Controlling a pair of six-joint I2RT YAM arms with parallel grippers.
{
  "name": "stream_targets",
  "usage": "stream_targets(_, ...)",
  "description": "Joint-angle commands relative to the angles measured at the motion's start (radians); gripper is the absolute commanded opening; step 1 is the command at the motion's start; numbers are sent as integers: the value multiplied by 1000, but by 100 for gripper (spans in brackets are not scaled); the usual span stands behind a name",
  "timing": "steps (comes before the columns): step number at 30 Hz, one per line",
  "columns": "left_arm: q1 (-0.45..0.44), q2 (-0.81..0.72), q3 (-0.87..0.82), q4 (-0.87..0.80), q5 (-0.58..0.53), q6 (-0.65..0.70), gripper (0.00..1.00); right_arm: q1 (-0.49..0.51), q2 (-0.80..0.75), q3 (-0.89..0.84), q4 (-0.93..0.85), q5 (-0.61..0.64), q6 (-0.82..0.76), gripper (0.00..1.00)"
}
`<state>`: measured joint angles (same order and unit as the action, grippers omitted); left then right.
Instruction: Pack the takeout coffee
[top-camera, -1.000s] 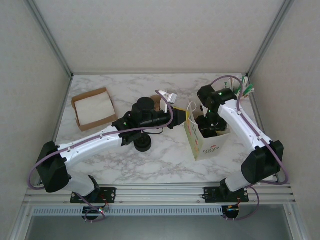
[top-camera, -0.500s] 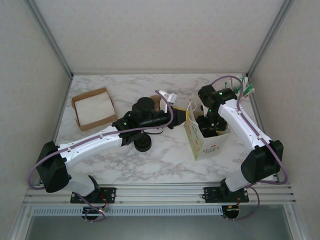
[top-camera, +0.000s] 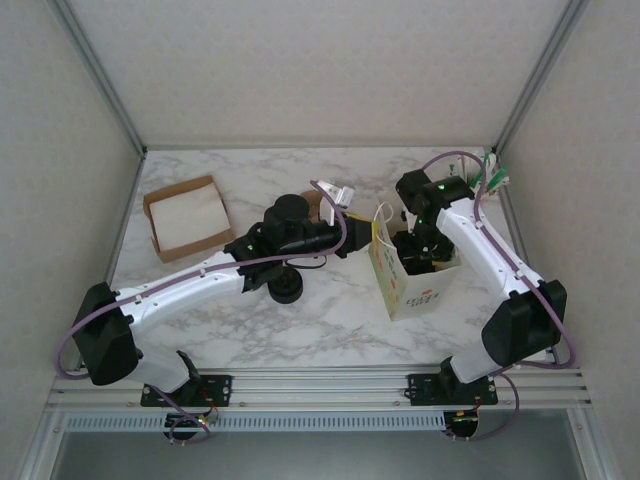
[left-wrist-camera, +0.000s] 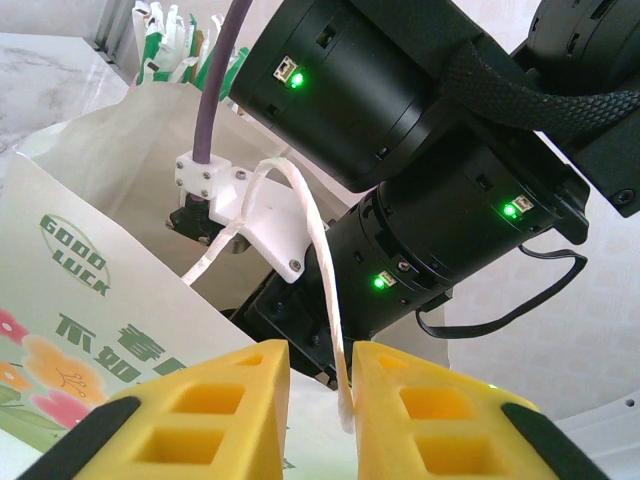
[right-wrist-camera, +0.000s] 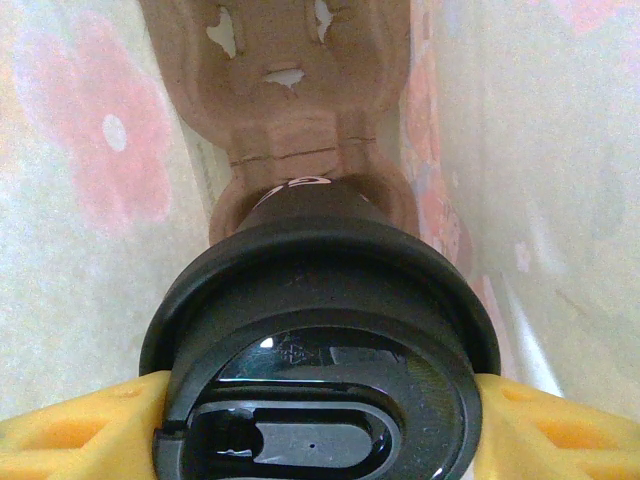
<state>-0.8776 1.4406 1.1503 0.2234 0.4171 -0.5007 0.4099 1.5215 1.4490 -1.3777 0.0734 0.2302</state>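
Now the takeout coffee (right-wrist-camera: 320, 340) sits between the two yellow fingers (right-wrist-camera: 80, 420) of the right hand (right-wrist-camera: 320, 420), which grasps it at both sides of its black lid, deep inside the paper bag (top-camera: 405, 285). Below the cup, a brown pulp carrier (right-wrist-camera: 290, 100) lies at the bottom of the bag; whether the cup touches it I cannot tell. The right arm bends over from the right side and its wrist points down into the open bag, which stands upright on the bench (top-camera: 330, 320). The left arm stretches high across the bench toward the bag's left edge. The left hand (left-wrist-camera: 320, 400) is part open around the white cord handle (left-wrist-camera: 325, 290), which runs between its fingers.
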Motion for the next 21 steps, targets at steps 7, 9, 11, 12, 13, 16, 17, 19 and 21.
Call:
stream_targets(7,-8,-23,15,13,-20,9,23,-9,9,-8,-1,-15,-10,68)
stream_targets(9,-8,-22,15,14,-20,9,23,-8,8,-8,-1,-14,-10,68)
stream_targets(11,-8,-23,15,14,-19,8,23,-10,8,-9,-1,-15,-10,68)
stream_targets(12,-9,-23,14,14,-20,8,23,-11,8,-9,-1,-14,-9,68)
stream_targets(13,-9,-23,14,14,-20,8,23,-10,7,-9,-1,-15,-9,68)
stream_targets(16,-9,-22,12,17,-19,8,23,-10,6,-9,-1,-15,-9,68)
stream_targets(17,-9,-23,12,16,-20,8,23,-11,6,-9,-1,-15,-10,68)
stream_targets(19,-9,-24,11,19,-20,7,23,-10,7,-9,-2,-15,-9,68)
stream_targets(21,-9,-24,11,19,-19,7,23,-10,6,-9,-2,-16,-9,68)
